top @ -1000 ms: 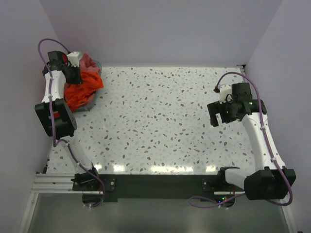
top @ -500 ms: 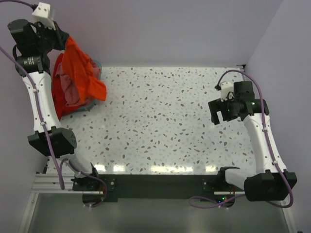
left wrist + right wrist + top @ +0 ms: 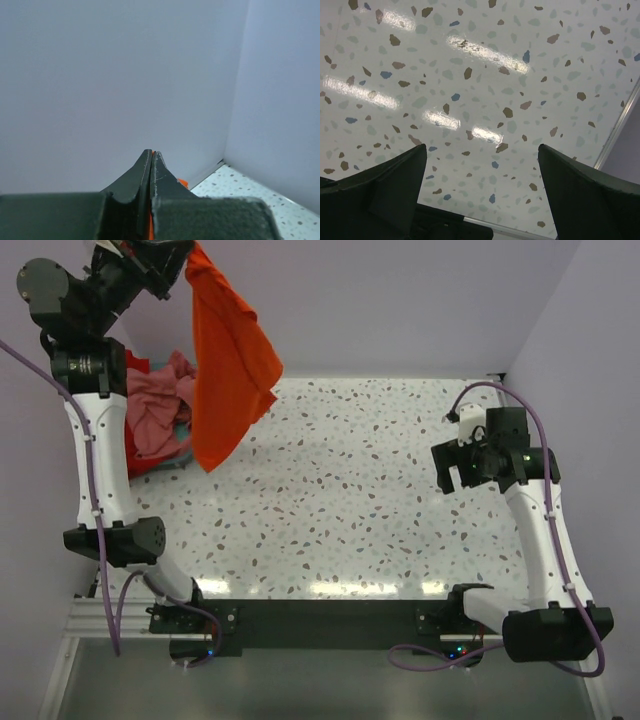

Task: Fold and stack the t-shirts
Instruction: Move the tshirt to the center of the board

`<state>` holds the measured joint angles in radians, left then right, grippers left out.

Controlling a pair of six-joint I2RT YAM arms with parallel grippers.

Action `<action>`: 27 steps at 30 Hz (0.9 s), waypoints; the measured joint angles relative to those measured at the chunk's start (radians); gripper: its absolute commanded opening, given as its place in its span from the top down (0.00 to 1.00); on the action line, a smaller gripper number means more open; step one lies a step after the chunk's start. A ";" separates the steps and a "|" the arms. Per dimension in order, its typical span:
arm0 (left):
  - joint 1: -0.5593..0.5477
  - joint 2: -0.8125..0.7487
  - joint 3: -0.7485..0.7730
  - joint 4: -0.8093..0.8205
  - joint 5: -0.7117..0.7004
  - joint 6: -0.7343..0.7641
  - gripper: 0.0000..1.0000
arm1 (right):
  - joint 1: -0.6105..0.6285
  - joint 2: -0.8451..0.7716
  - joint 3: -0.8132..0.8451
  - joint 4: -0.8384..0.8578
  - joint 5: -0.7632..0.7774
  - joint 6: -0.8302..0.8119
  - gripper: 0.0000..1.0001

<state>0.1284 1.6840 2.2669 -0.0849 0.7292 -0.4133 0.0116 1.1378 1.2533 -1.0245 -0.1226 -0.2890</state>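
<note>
A bright orange t-shirt [image 3: 228,370] hangs full length from my left gripper [image 3: 183,254], raised high at the back left and shut on the cloth's top edge. In the left wrist view the gripper [image 3: 151,152] is pinched closed with a sliver of orange cloth [image 3: 183,183] beside the fingers. A dusty pink t-shirt [image 3: 155,410] and a red t-shirt [image 3: 134,370] lie bunched in the basket below. My right gripper [image 3: 458,468] hovers open over the table's right side; in the right wrist view the gripper [image 3: 482,150] holds nothing.
A grey-blue basket [image 3: 178,462] sits at the back left corner of the speckled table [image 3: 350,490]. Lilac walls close in the back and both sides. A metal strip [image 3: 615,130] edges the table at the right wall.
My left arm has lifted the orange t-shirt up out of the basket and toward the right, so it now hangs free. The right arm has barely moved.
</note>
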 measured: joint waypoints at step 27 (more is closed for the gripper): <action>0.039 -0.351 -1.121 -0.429 0.133 0.519 0.19 | 0.050 0.220 0.020 -0.002 -0.266 -0.058 0.10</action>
<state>0.1677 1.3331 1.1458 -0.5140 0.8623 0.1055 0.0612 1.3582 1.2736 -1.0267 -0.3889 -0.3470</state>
